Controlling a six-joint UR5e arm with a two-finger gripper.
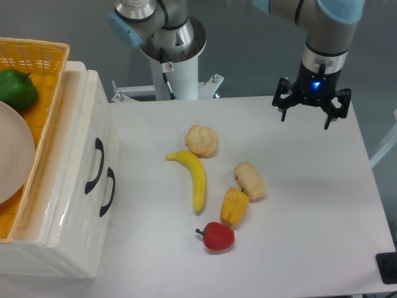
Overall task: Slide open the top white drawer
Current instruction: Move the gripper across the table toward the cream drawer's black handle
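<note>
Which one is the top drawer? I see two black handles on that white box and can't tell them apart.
Start at the white cabinet on the table's left side, with the yellow wicker basket on top. Two curved black handles sit on its front. The top white drawer carries the handle nearer the basket; the lower drawer's handle sits closer to the tabletop.

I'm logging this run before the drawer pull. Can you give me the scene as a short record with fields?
hand: open, above the table's far right, holding nothing
top drawer: shut, black handle untouched
lower drawer: shut
basket: on the cabinet, holds a green pepper and a plate
table items: banana, two buns, yellow pepper, red pepper
</note>
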